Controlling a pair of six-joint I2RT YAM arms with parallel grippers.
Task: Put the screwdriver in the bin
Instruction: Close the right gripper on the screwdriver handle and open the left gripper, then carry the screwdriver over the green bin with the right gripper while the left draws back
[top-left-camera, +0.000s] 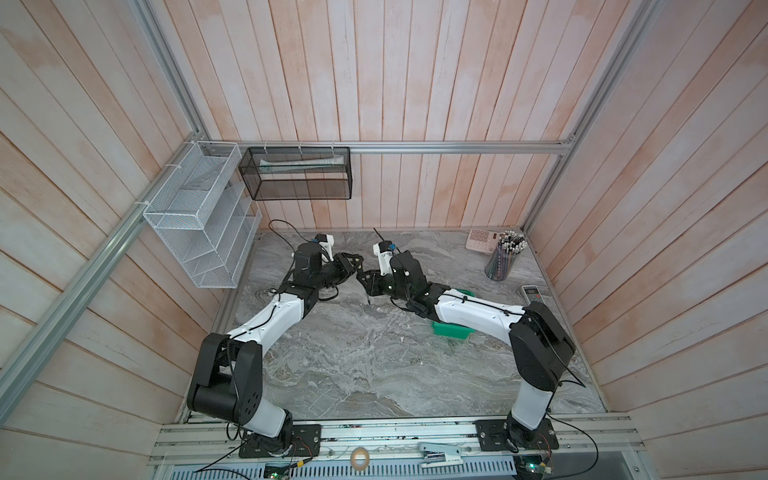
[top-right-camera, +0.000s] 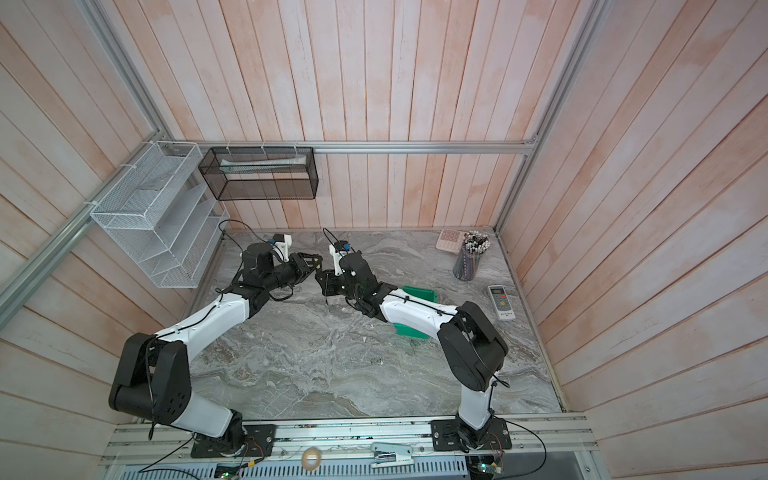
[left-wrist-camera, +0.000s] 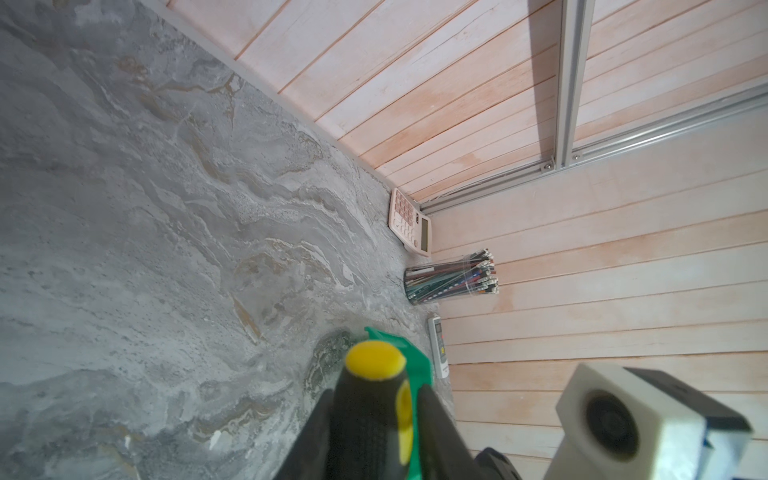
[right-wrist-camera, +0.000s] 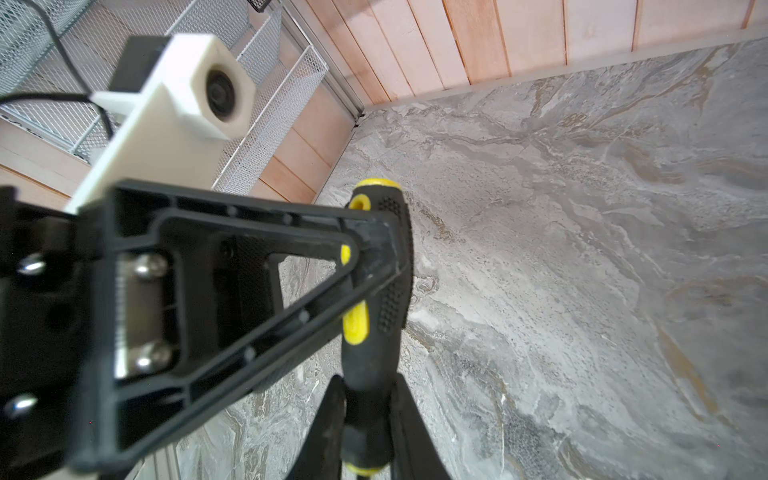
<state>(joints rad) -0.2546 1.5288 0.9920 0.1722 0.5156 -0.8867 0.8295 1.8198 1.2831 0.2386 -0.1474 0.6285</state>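
Black-and-yellow handle of the screwdriver (right-wrist-camera: 388, 307) sits tight in the closed right claw (right-wrist-camera: 368, 384), with the shaft pointing down above the table (top-left-camera: 374, 365). The left claw (left-wrist-camera: 374, 395) stands around the handle's top, slightly open, a thin gap on 1 side. The green bin (top-left-camera: 451, 330) lies near, partly under the right arm.

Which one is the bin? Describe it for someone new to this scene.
On the grey marble-patterned tabletop, find the right arm's white forearm. Poking out from under it is the small bright green plastic bin. Its solid bright green colour sets it apart from the white remote control and clear pencil cup nearby.
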